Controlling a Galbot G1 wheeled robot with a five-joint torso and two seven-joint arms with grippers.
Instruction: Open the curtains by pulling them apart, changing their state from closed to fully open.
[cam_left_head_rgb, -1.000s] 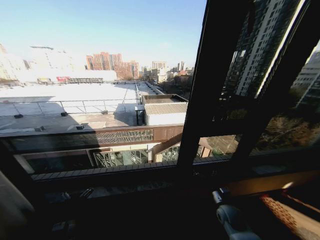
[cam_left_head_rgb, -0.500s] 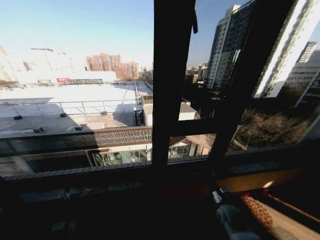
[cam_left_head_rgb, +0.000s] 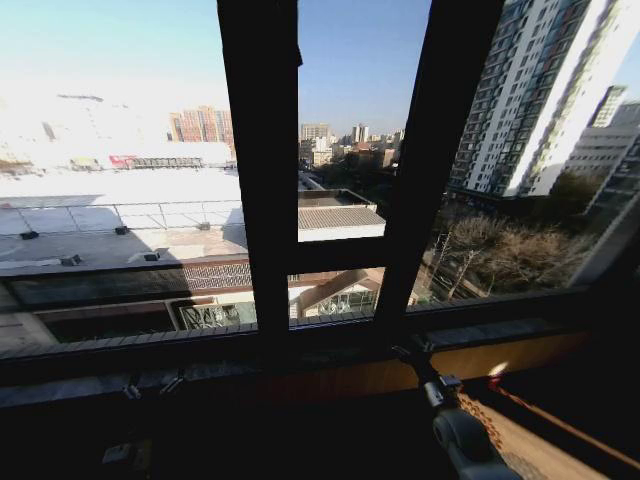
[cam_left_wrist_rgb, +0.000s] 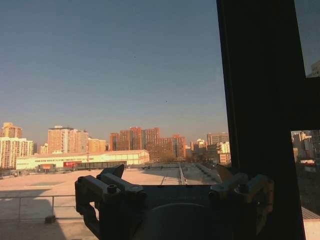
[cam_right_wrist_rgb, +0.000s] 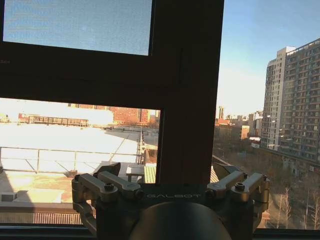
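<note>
Facing bare glass and the dark window frame (cam_left_head_rgb: 262, 180) with no sheer curtains across it, so seemingly fully parted, left gripper (cam_left_wrist_rgb: 170, 187) and right gripper (cam_right_wrist_rgb: 169, 186) both raised toward the pane, fingers spread and holding nothing.

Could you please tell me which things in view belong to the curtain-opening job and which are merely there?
Job:
left gripper, open and empty, facing the glass
right gripper, open and empty, facing the window frame

Merely there:
window frame
sill
rooftop outside
tower outside
</note>
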